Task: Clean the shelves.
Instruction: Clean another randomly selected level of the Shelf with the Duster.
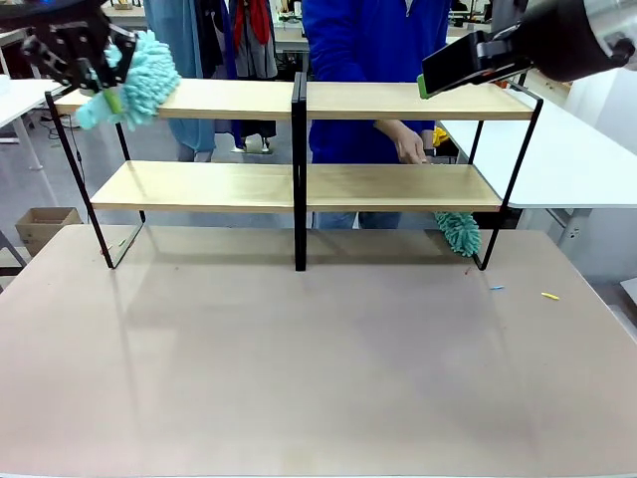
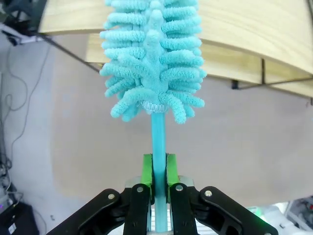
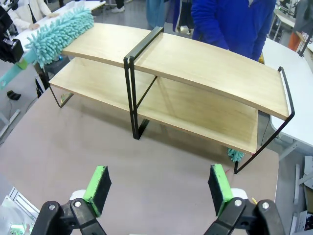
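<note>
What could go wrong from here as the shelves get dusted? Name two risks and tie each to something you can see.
1. The left gripper pinches only the thin duster handle; pressing its fluffy head on the shelves could twist it in the pads.
2. The person's hand is at the lower board, near the open right gripper; a descent there could strike it.

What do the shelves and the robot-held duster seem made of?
Shelves: boards look like pale matte wood or laminate, faint grain; frame likely black-painted metal, thin bent rods. Duster: teal chenille microfibre, soft noodle-like strands; smooth handle, probably plastic.
</note>
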Available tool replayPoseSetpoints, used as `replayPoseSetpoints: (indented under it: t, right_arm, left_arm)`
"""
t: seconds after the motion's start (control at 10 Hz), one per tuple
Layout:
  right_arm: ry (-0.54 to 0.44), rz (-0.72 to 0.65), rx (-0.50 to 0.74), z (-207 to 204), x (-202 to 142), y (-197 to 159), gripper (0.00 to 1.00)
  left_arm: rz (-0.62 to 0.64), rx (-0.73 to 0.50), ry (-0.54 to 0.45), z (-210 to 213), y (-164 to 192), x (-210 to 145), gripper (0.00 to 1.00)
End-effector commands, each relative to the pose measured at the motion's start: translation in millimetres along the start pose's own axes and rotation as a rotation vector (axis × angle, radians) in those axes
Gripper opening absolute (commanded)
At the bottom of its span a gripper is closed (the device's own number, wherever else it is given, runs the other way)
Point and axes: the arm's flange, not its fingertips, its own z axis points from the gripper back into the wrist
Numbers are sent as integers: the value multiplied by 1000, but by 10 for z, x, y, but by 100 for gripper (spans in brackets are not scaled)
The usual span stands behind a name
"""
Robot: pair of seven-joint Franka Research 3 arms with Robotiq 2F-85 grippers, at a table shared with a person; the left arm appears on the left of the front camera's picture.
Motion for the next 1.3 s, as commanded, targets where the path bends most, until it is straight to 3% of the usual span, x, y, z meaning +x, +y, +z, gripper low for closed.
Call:
replayPoseSetpoints:
  t: [0.0,0.1,0.2,0.3,0.5,0.9,1.2]
  right_arm:
    - [1,-4,8,1,9,-17,100]
    - [1,-4,8,1,9,-17,100]
    - [1,-4,8,1,9,-17,100]
    - [1,-4,8,1,9,-17,100]
    - [1,-4,8,1,9,-17,100]
    - [1,-4,8,1,9,-17,100]
    - [1,-4,8,1,9,-17,100]
  left_arm:
    - [4,86,-1,36,247,30,12]
    - [4,125,0,45,421,51,12]
    - [142,201,-110,93,602,124,12]
    - [189,175,-181,163,663,124,12]
    - [128,161,-218,221,596,23,12]
    - [-4,90,-162,210,531,-14,12]
    - [-133,-116,-156,324,495,-126,12]
